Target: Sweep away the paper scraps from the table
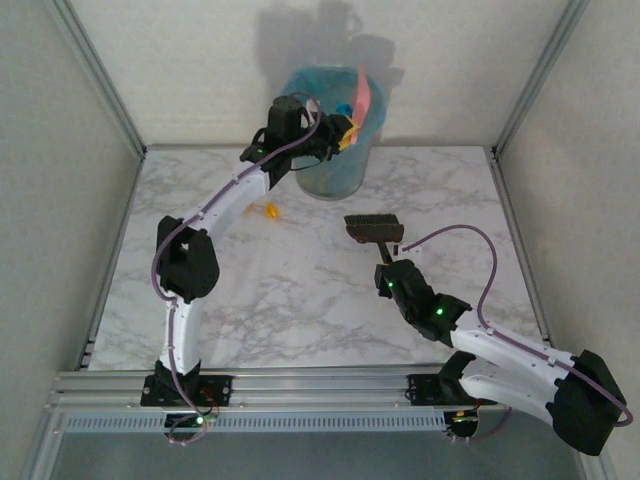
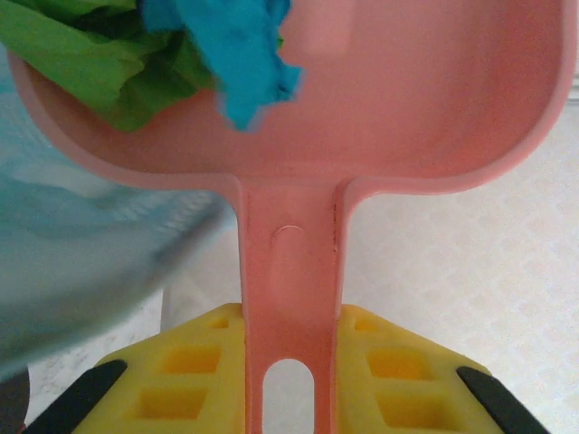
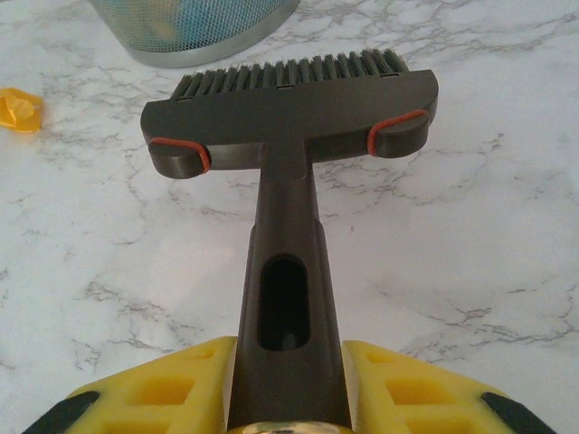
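right gripper (image 3: pixel 288 398) clamps the brush (image 3: pixel 289 117) handle near the middle of the tabletop (image 1: pixel 300 300). left gripper (image 2: pixel 289 384) pinches the dustpan (image 2: pixel 425 108), carrying green and blue paper scraps (image 2: pixel 99 63), over the bin (image 1: pixel 325 170) at the far edge; an orange scrap (image 1: pixel 270 210) lies beside the bin.

Left tool (image 2: pixel 289 384) clamped on pink dustpan (image 2: pixel 407 108) handle; green, blue paper scraps (image 2: pixel 217 45) inside.

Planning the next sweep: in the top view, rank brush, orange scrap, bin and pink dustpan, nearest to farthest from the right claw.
1. Brush, held in the right claw.
2. Bin, straight ahead; orange scrap, to the left: too close to call.
3. Pink dustpan, up over the bin's rim.
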You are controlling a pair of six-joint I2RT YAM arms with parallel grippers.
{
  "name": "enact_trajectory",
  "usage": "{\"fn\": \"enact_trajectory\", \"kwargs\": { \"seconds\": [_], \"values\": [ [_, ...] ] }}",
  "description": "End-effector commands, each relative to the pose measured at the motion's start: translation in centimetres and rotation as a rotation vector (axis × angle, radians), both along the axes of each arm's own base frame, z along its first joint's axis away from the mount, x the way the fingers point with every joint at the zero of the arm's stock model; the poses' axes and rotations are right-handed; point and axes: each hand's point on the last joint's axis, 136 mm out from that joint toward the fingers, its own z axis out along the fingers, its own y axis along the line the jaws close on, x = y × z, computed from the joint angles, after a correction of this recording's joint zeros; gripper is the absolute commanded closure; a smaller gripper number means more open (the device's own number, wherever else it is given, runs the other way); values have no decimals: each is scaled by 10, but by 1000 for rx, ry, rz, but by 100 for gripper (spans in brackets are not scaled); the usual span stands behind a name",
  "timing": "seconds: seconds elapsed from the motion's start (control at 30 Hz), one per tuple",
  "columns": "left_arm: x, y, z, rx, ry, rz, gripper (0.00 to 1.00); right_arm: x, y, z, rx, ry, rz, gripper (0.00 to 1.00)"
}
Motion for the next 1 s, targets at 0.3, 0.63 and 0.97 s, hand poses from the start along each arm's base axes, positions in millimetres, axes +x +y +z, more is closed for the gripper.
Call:
{"fn": "enact_trajectory", "kwargs": {
  "seconds": [0.3, 0.63, 0.97],
  "values": [
    [-26, 16, 102, -292, -242, -31, 100, 13, 2, 25, 25, -78, -25, 100],
    [-26, 26, 98, -349, -242, -19, 100, 13, 4, 24, 19, -76, -20, 100],
    [-61, 8, 129, -257, -363, -102, 100, 14, 3, 25, 19, -79, -24, 100]
  ]
}}
